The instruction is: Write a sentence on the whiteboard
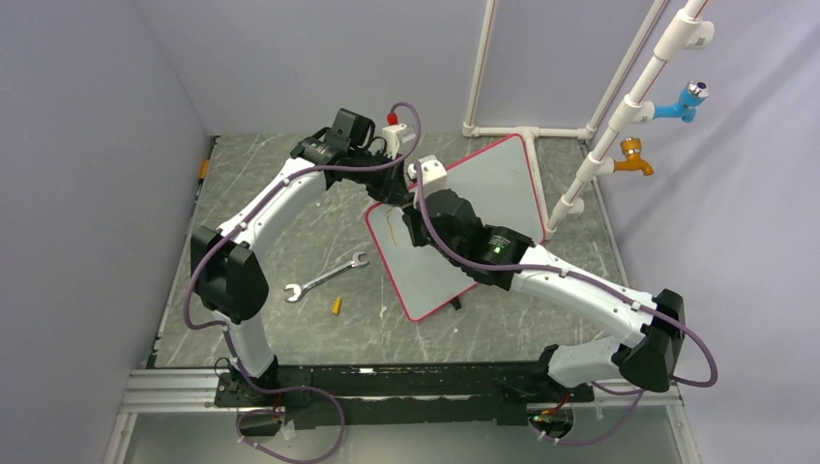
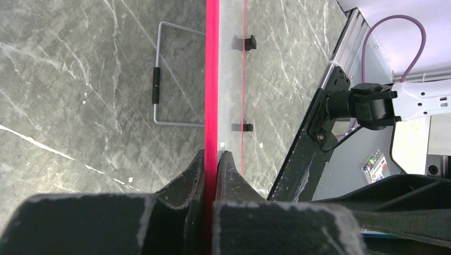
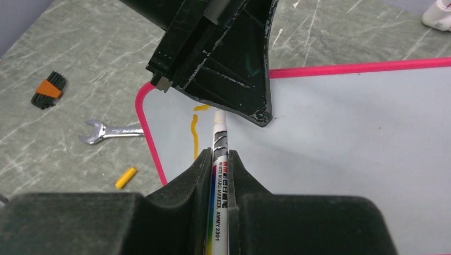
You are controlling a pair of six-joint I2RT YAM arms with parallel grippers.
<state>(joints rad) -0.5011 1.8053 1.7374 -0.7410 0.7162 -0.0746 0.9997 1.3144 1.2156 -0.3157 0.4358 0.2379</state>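
Note:
The whiteboard (image 1: pixel 483 208) lies tilted mid-table and has a pink rim. My left gripper (image 1: pixel 387 193) is shut on its far-left corner. In the left wrist view the fingers (image 2: pixel 213 154) clamp the red rim (image 2: pixel 212 79) edge-on. My right gripper (image 3: pixel 218 153) is shut on a white whiteboard marker (image 3: pixel 218 127), and it also shows in the top view (image 1: pixel 411 224). The marker tip points at the board (image 3: pixel 345 122) near that corner, just under the left gripper (image 3: pixel 223 53). Of the sentence, only an orange vertical stroke (image 3: pixel 195 133) and a short dash above it show. I cannot tell if the tip touches.
A steel wrench (image 1: pixel 324 275) and a yellow marker cap (image 1: pixel 336 305) lie left of the board. A black-and-orange item (image 3: pixel 49 90) lies further left. White pipes with a blue tap (image 1: pixel 685 101) and an orange tap (image 1: pixel 633 159) stand at back right. A wire stand (image 2: pixel 156 85) shows under the board.

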